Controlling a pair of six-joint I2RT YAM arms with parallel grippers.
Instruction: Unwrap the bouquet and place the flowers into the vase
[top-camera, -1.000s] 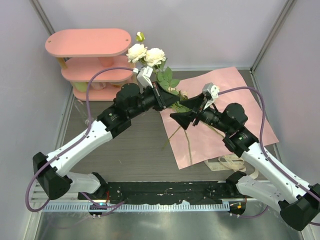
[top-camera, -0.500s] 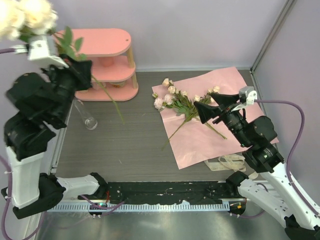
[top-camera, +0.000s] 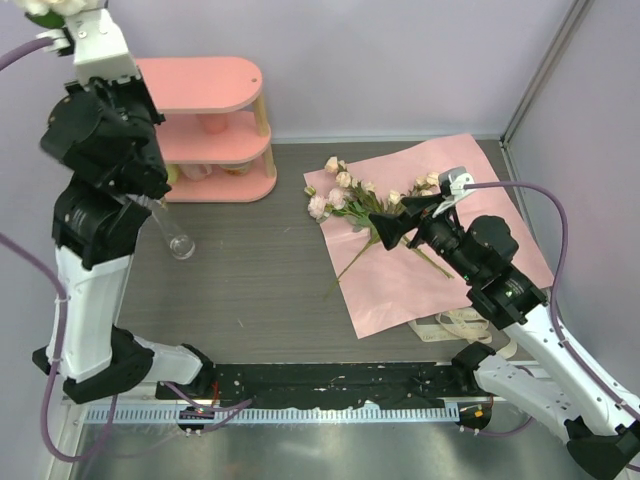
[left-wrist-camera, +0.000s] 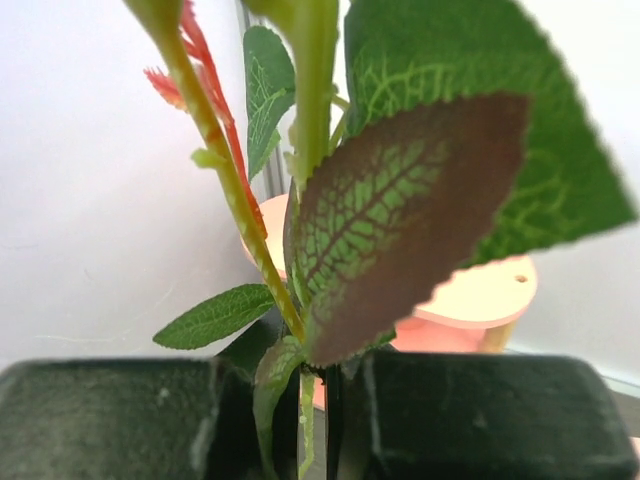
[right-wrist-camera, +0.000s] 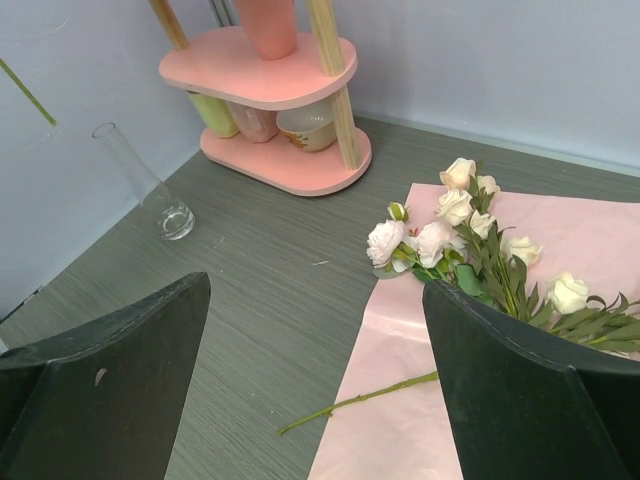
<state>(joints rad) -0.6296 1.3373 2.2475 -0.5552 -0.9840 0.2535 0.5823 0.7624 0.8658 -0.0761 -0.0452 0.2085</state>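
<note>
Flowers (left-wrist-camera: 400, 220) between left fingers (left-wrist-camera: 110, 420) higher than before; right fingers (right-wrist-camera: 100, 390) wider.

The held flowers (top-camera: 42, 8) sit in the top left corner of the top view, and the edge cuts off nearly all of their blooms. The left gripper (left-wrist-camera: 322, 405) cannot be made out clearly there. In the left wrist view the leaves (left-wrist-camera: 400, 230) are very close and fuzzy, run off the top edge, and cover most of the pink shelf (left-wrist-camera: 480, 295). The vase (top-camera: 178, 242), near the left edge of the table (top-camera: 260, 290), has its far end behind the left arm (top-camera: 95, 220). The ribbon (top-camera: 462, 325), near the table's front right corner, lies partly under the right arm (top-camera: 500, 290). In the right wrist view the right edge cuts the loose roses (right-wrist-camera: 470, 230).
</note>
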